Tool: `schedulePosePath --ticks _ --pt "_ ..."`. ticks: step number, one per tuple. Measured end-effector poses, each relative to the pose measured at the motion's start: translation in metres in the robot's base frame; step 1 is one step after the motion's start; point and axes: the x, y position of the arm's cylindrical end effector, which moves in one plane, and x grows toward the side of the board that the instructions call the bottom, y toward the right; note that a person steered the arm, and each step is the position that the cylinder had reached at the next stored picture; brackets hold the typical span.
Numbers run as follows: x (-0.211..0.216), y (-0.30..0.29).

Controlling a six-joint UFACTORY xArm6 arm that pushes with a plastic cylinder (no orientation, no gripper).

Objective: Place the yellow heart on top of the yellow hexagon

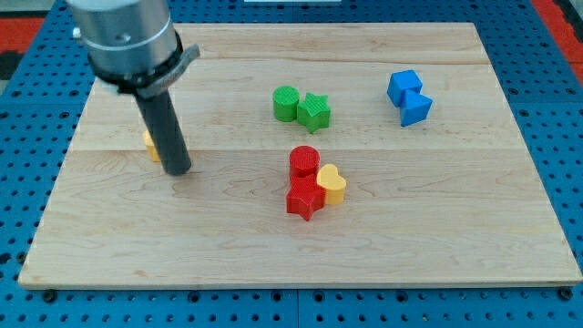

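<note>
The yellow heart (332, 183) lies near the board's middle, touching a red cylinder (303, 161) on its upper left and a red star (303, 197) on its lower left. The yellow hexagon (150, 143) is at the view's left, mostly hidden behind my rod; only a sliver shows. My tip (178, 170) rests on the board just to the lower right of the hexagon, far to the left of the heart.
A green cylinder (286, 103) and a green star (315, 112) sit together above the middle. Two blue blocks (409, 97) touch each other at the upper right. The wooden board (437, 228) lies on a blue pegboard.
</note>
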Motion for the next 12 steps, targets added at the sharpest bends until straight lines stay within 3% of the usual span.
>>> schedulePosePath --ticks 1,2,6,7,9,10,11,12 --pt "0.055 0.036" --pt "0.058 0.098" --pt "-0.037 0.284" --pt "-0.055 0.304" --pt "-0.022 0.21" --pt "-0.04 0.206" --pt "-0.061 0.253" --pt "-0.067 0.235"
